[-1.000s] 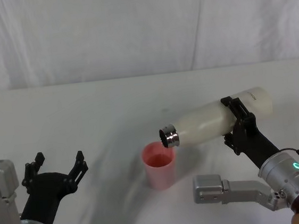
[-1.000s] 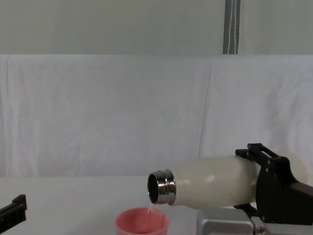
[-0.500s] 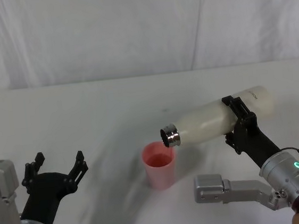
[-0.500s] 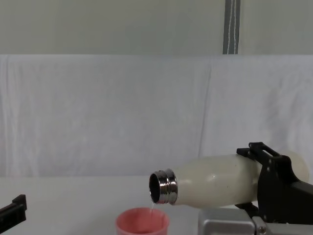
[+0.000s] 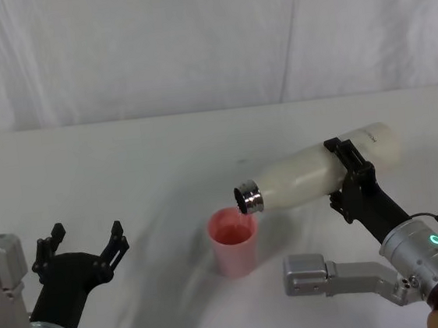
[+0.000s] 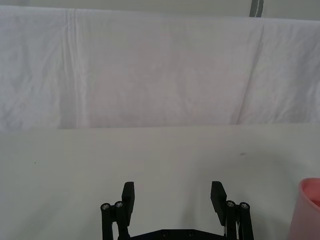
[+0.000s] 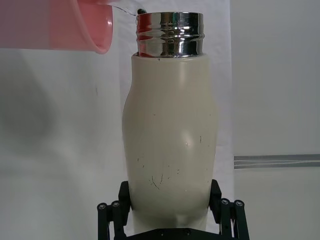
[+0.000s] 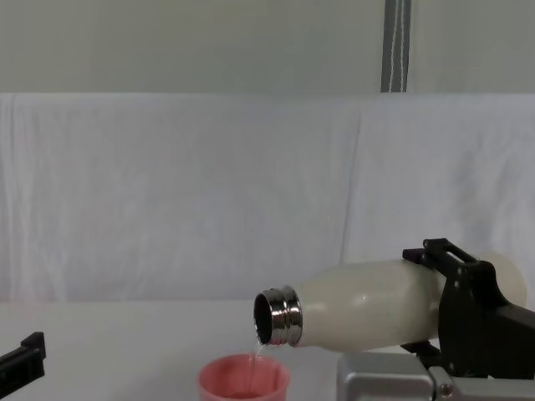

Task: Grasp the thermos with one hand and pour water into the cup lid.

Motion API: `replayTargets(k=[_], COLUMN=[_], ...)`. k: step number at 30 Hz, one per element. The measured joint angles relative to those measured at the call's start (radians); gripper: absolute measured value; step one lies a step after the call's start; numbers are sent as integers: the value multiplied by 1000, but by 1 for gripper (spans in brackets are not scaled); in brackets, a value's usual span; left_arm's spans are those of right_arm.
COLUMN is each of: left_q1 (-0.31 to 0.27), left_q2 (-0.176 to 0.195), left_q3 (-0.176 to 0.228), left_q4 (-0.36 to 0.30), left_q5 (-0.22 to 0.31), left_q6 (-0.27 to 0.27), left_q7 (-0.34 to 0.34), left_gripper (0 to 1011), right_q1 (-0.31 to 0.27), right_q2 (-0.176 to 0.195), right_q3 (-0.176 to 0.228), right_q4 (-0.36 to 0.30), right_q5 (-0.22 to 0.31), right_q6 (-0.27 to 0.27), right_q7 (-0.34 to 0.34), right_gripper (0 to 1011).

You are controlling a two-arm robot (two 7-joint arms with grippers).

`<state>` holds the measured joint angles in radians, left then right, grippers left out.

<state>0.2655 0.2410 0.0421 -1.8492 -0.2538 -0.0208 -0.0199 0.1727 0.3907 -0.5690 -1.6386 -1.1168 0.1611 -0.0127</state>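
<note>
Right gripper (image 5: 347, 172) fingers stay clamped on the thermos (image 5: 310, 175), tipped slightly higher at its base than before. A thin trickle seems to fall into the cup lid (image 5: 233, 241). Left gripper (image 5: 86, 240) idle over the counter (image 5: 125, 166), fingers spread wide, holding nothing.

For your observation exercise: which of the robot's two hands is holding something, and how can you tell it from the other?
The right hand: it is clamped around the cream thermos, tipped over the pink cup lid. The left hand is open and holds nothing.

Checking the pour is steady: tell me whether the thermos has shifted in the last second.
Barely. The thermos, held by the right end effector, keeps its neck over the cup lid; its base has tipped slightly higher against the backdrop.
</note>
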Motion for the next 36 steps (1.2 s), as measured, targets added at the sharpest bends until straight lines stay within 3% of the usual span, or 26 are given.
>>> replayTargets(k=[36], left_q1=[0], left_q2=[0], left_q3=[0], left_q4=[0], left_q5=[0], left_q6=[0], left_q7=[0], left_gripper=[1001], right_q1=[4], right_q2=[3], right_q3=[-5], right_q4=[-1], right_q5=[-4], right_q6=[1], right_q7=[6], right_gripper=[949])
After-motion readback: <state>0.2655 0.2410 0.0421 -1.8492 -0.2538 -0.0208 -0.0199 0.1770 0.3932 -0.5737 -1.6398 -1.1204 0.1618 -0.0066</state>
